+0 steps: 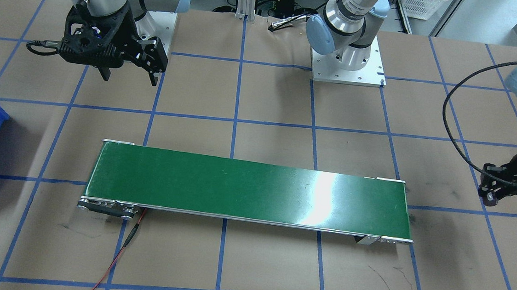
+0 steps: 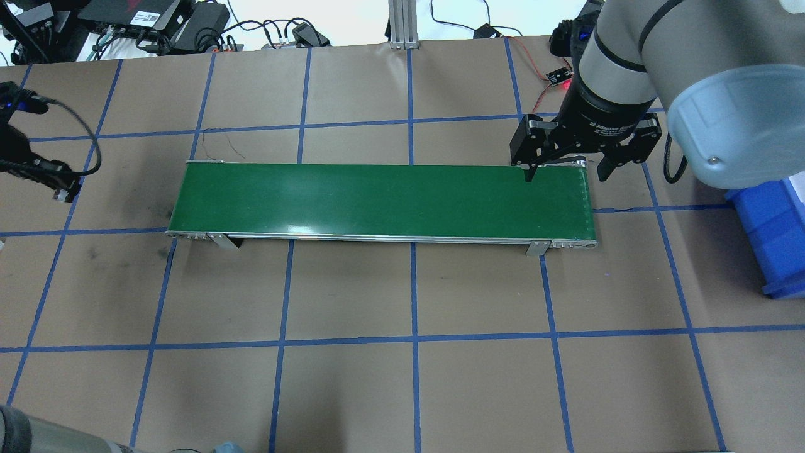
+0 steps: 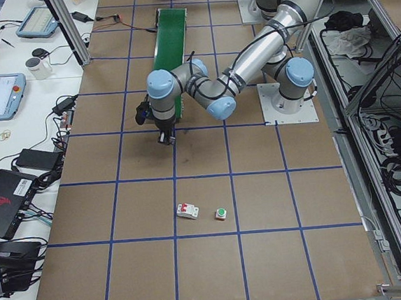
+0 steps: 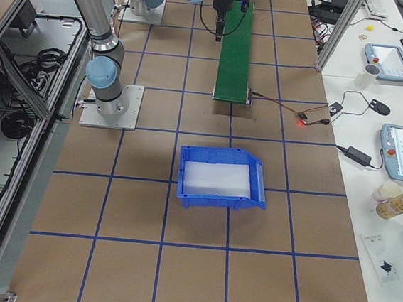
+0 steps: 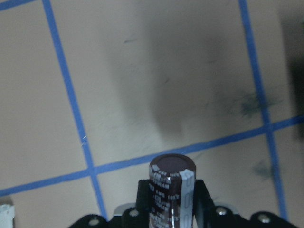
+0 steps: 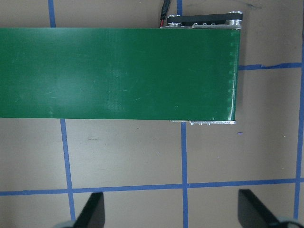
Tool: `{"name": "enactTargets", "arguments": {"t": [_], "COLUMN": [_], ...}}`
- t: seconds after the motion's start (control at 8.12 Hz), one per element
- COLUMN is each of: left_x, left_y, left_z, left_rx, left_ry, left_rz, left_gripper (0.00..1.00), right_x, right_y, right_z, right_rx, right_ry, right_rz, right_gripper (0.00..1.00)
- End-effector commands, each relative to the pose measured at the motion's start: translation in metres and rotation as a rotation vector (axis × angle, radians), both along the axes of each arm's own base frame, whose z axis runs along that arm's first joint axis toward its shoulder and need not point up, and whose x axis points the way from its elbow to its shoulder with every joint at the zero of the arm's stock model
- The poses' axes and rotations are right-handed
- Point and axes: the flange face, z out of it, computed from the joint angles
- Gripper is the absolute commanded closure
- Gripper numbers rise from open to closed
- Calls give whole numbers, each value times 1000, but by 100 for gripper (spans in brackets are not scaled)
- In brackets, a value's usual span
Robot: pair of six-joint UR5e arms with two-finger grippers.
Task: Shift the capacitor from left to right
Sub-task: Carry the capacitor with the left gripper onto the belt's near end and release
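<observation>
brown paper tabletop (image 1: 271,95): at the front view's right edge, left gripper (image 1: 489,196) pinches the stubby dark-brown cylindrical capacitor (image 5: 172,190). likely carrying step; next needs setting it on the long green conveyor belt (image 2: 377,198). right gripper (image 2: 566,171) spread.

The right end effector (image 2: 567,175) bears white lettering on its black collar; no word reads clearly. The capacitor (image 5: 172,190) has white sleeve print, too blurred to read.
</observation>
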Motion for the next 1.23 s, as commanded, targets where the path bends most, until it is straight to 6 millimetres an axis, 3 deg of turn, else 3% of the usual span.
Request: {"name": "enactTargets", "arguments": {"t": [0.0,0.37,0.62,1.11], "left_x": [-120,-164,-173,-176], "left_y": [-32,-44,-46,-47], "left_z": [18,-8,-41,-61], "left_rx": [-43,-12,84,133], "left_ry": [14,97,128,136], "left_rz": [54,159,181,227], "left_gripper": [100,100,100,100], "right_x": [0,-1,-1,-1], "right_y": [0,0,0,0], "right_z": [0,0,0,0], "right_rx": [0,0,-1,0], "right_ry": [1,-1,1,-1], "right_rz": [2,-1,0,-1], "right_gripper": [0,0,0,0]}}
